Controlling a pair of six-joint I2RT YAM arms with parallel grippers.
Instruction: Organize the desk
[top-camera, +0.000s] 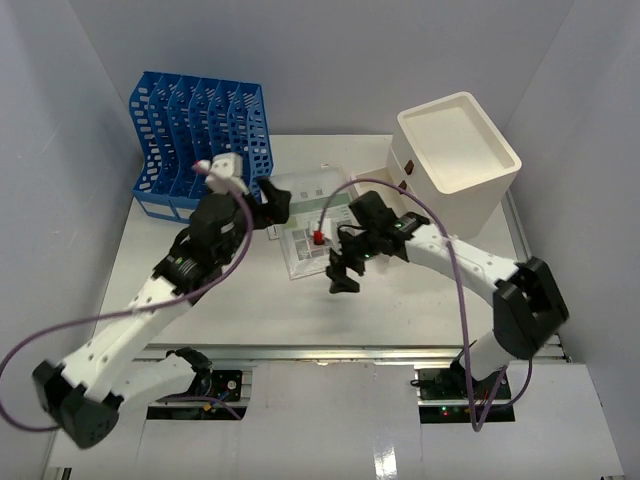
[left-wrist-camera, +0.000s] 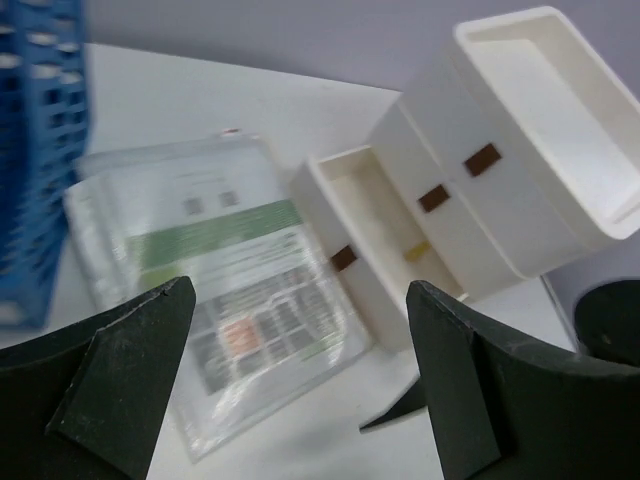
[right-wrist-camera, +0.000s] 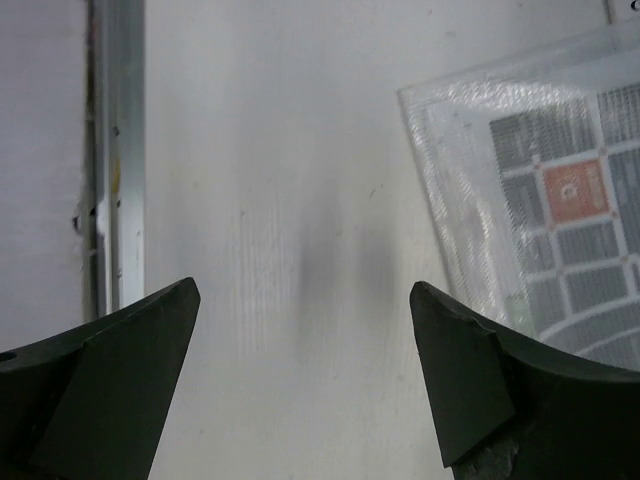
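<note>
The left pincer and right pincer hang spread, empty, above the desk near a sleeved paper.

desk cropped (blue rack blurred)

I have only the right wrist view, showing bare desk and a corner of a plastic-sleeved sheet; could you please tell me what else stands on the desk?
Observer: A cream drawer cabinet stands at the desk's far right, its lowest drawer pulled out.
Operator: Thanks. Anything on the left?
Observer: A blue slotted file rack stands at the far left corner.
Operator: And the left claw?
Observer: It hangs open near the sheet's far left corner, holding nothing.
</note>
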